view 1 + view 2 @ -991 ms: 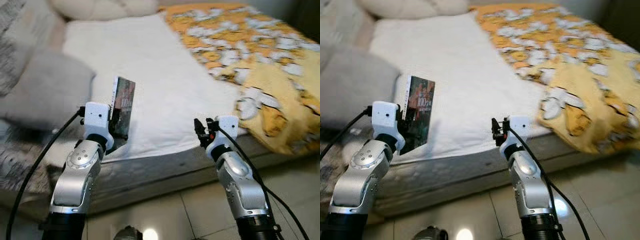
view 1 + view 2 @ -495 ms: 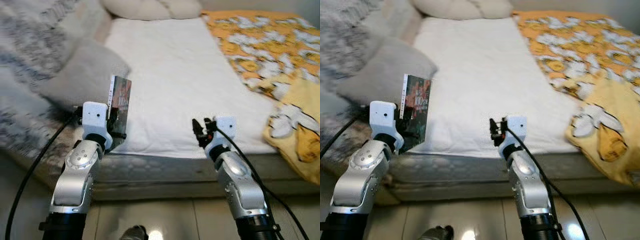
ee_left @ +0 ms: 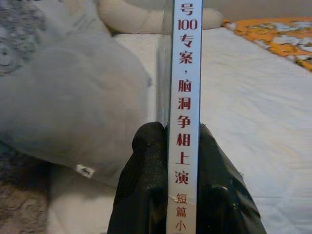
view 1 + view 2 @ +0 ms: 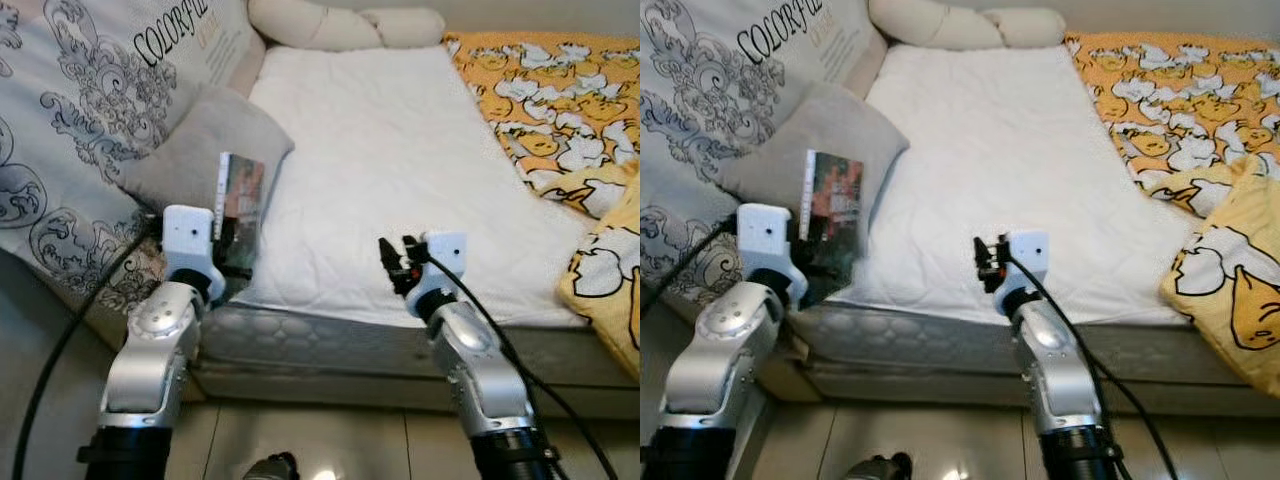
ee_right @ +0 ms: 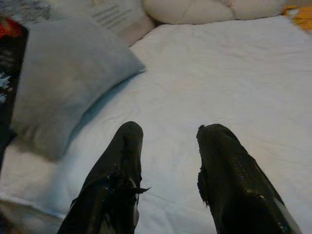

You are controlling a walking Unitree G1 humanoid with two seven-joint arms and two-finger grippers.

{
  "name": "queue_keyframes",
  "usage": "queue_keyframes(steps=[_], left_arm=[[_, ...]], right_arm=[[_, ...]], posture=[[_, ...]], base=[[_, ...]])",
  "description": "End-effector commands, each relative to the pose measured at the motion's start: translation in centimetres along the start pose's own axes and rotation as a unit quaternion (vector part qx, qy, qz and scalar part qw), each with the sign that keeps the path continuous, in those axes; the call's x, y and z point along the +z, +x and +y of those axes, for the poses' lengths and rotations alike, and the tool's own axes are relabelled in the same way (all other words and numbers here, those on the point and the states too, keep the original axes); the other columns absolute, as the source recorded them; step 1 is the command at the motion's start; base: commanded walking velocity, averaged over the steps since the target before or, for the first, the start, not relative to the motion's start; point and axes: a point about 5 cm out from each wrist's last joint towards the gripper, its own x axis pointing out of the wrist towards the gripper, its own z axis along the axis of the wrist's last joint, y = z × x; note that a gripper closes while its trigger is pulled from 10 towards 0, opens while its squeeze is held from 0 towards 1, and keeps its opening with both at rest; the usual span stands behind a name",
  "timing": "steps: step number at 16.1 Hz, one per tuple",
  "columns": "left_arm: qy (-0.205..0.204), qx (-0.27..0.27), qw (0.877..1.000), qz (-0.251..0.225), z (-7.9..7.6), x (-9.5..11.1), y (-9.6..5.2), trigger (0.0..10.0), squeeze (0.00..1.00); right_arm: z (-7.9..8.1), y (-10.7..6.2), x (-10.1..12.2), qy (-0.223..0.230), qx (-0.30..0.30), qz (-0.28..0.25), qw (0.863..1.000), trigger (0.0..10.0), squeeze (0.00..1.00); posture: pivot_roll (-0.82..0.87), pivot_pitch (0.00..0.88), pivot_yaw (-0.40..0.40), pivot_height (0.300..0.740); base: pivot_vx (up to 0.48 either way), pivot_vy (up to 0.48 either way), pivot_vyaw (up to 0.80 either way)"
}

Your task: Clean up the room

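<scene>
A dark-covered book [image 4: 241, 208] stands upright in my left gripper [image 4: 232, 255], which is shut on it at the near left corner of the bed. Its white spine with red characters [image 3: 184, 112] is pinched between the two black fingers [image 3: 146, 180]. My right gripper [image 4: 396, 265] is held open and holds nothing, over the front edge of the white mattress [image 4: 400, 160]; its fingers [image 5: 229, 175] frame bare sheet.
A grey pillow [image 4: 205, 150] lies on the bed's left side behind the book. A large patterned cushion [image 4: 90, 110] leans at far left. A long cream bolster [image 4: 340, 25] lies at the head. A yellow duck-print blanket [image 4: 560, 110] covers the right side. Tiled floor [image 4: 330, 440] runs below.
The camera has swung left: the bed and blanket slid right in view and the patterned cushion came into sight. Both grippers keep their pose, the book still held.
</scene>
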Motion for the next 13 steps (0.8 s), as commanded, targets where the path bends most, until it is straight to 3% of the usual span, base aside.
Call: queue_keyframes(steps=[1, 9, 13], left_arm=[[0.006, -0.006, 0.999, -0.032, 0.08, 1.36, 0.08, 10.0, 0.0], [0.004, -0.015, 0.999, -0.038, -0.04, 1.53, 0.17, 10.0, 0.0], [0.003, -0.018, 0.999, -0.04, -0.04, 1.59, 0.23, 10.0, 0.0]], right_arm=[[0.16, 0.06, 0.04, 0.005, 0.003, -0.004, 1.0, 10.0, 0.0], [0.28, 0.22, -0.01, -0.002, 0.012, -0.005, 1.0, 10.0, 0.0], [0.3, 0.29, 0.0, -0.005, 0.014, -0.006, 1.0, 10.0, 0.0]], posture=[[0.02, 0.0, -0.002, 0.74], [0.03, 0.0, -0.007, 0.74], [0.02, 0.0, -0.007, 0.74]], base=[[0.0, 0.0, 0.0], [0.0, 0.0, 0.0], [0.256, 0.0, 0.0]])
